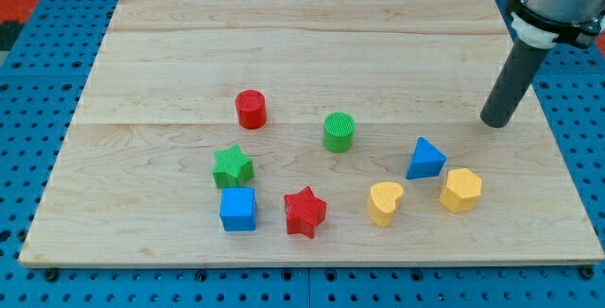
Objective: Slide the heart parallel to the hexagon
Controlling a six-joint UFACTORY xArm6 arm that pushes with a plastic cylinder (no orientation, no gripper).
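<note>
The yellow heart point(385, 202) lies on the wooden board near the view's bottom, right of centre. The yellow hexagon point(460, 190) lies just to its right, slightly higher. A blue triangle point(426, 159) sits between and above them. My tip point(493, 122) rests on the board at the view's right, above and to the right of the hexagon and triangle, apart from all blocks.
A red cylinder point(250, 109), green cylinder point(338, 131), green star point(233, 166), blue cube point(237, 209) and red star point(304, 212) lie across the board's middle and lower left. The board's edge point(312, 263) borders a blue pegboard table.
</note>
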